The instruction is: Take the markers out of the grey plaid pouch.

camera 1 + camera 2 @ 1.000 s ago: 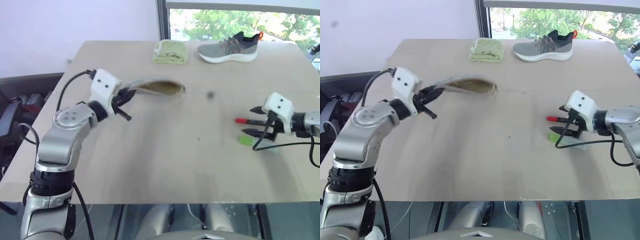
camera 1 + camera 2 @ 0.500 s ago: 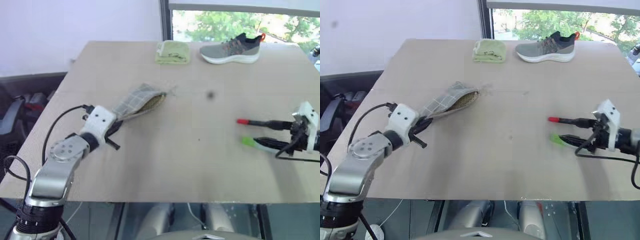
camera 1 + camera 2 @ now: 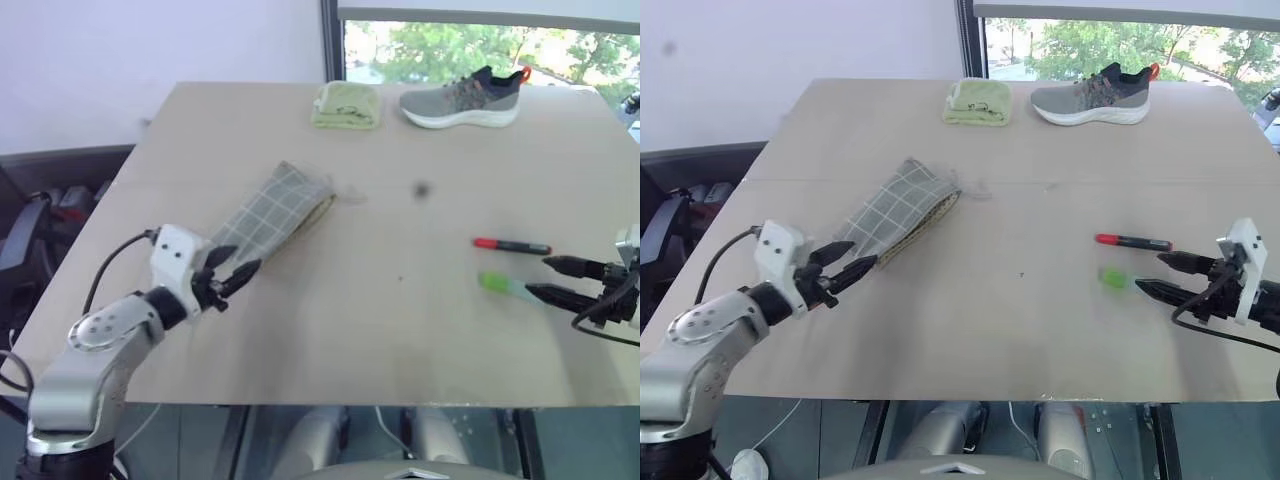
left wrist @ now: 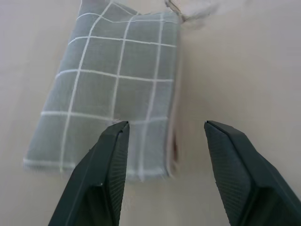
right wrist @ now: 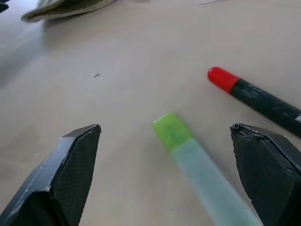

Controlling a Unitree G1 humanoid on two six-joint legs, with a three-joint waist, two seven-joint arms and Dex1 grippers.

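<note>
A wide tan table (image 3: 400, 330) carries everything. At its far edge, right of centre, a grey sneaker (image 3: 460, 97) lies on its sole, and just left of it sits a folded yellow-green cloth (image 3: 345, 104).

The grey plaid pouch (image 3: 270, 208) lies flat on the left half of the table, running diagonally from near-left to far-right, with its far-right end gaping slightly. The left gripper (image 3: 237, 276) hovers at the pouch's near-left end with its two black fingers (image 4: 110, 155) spread apart and nothing between them; from the left wrist view the pouch's near edge lies just beyond the fingertips.

On the right side, well apart from the pouch, the two markers lie on the bare table. The red marker (image 3: 511, 245), red cap to the left and dark barrel to the right, lies farther away; the light green marker (image 3: 497, 285) lies just nearer. The right gripper (image 3: 553, 279) sits just to their right, fingers (image 5: 66, 179) spread wide, gripping neither.
</note>
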